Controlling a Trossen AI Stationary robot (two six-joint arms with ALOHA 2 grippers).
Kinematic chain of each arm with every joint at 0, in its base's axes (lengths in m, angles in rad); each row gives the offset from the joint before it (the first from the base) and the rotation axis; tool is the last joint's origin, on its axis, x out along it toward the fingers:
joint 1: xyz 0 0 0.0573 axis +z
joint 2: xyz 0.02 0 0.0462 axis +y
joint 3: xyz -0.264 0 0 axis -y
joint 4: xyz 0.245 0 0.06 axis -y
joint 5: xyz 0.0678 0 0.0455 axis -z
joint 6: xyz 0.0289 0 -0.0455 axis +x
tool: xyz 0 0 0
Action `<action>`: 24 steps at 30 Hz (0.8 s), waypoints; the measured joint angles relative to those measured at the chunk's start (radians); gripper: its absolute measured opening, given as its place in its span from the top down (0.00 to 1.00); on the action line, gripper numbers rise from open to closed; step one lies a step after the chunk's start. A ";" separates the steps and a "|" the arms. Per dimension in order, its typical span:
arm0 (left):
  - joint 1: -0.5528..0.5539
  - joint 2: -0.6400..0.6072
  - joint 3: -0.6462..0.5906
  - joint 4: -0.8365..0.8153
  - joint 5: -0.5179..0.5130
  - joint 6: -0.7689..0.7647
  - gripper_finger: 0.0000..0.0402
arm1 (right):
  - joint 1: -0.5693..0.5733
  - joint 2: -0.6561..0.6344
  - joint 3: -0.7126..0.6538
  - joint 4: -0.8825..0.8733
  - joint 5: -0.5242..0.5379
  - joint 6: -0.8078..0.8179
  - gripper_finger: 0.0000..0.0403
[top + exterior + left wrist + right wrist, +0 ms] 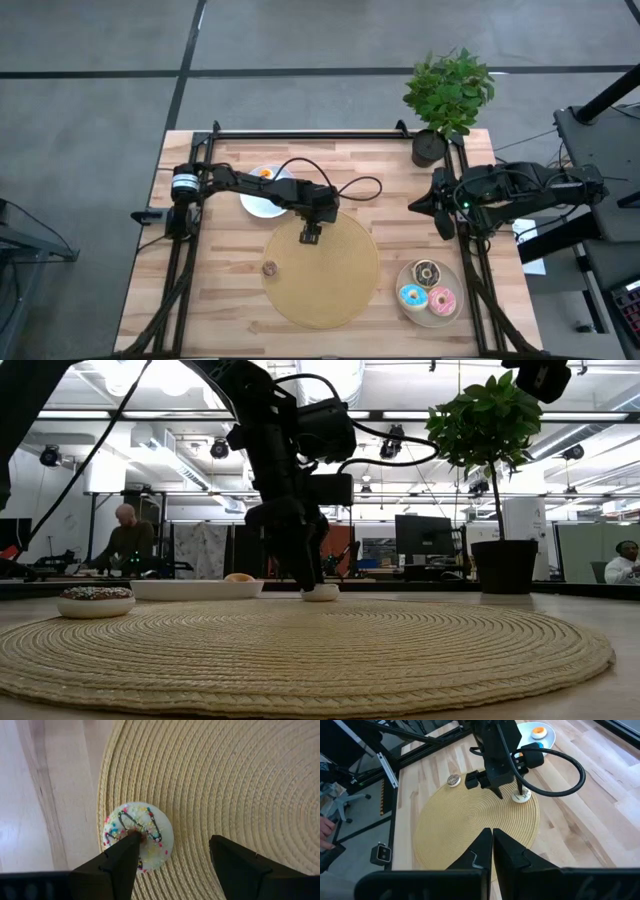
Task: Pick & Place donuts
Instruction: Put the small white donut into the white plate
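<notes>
A white-iced donut (142,827) with sprinkles lies flat on the round woven mat (330,290), near its far edge. My left gripper (174,842) hangs open over it, pointing steeply down. One finger covers the donut's middle and the other stands over bare mat beside it. A small brown donut (269,268) lies on the mat's left part. An orange donut (265,173) rests on the white plate (258,205). Chocolate (428,272), blue (412,296) and pink (442,299) donuts sit on a beige plate (432,318). My right gripper (492,837) waits shut at the table's right edge. My left gripper has one fingertip (129,842) over the white donut's hole (136,834), coming from above and slanting down. I cannot tell whether it touches the donut. The other finger is clear of it. The donut lies flat on the mat.
A potted plant (432,146) stands at the far right corner. A black cable (350,188) loops over the table behind my left arm. Bare mat lies between the brown donut and the beige plate. People sit in the room beyond the table.
</notes>
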 joint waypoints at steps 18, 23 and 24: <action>0.001 0.000 -0.022 0.045 0.018 -0.003 0.47 | 0.000 0.000 0.000 0.000 0.018 0.023 0.98; 0.001 0.000 -0.027 0.050 0.017 -0.003 0.47 | 0.000 0.000 0.000 0.000 0.018 0.023 0.98; 0.001 0.000 -0.027 0.050 0.017 -0.003 0.47 | 0.000 0.000 0.000 0.000 0.018 0.023 0.98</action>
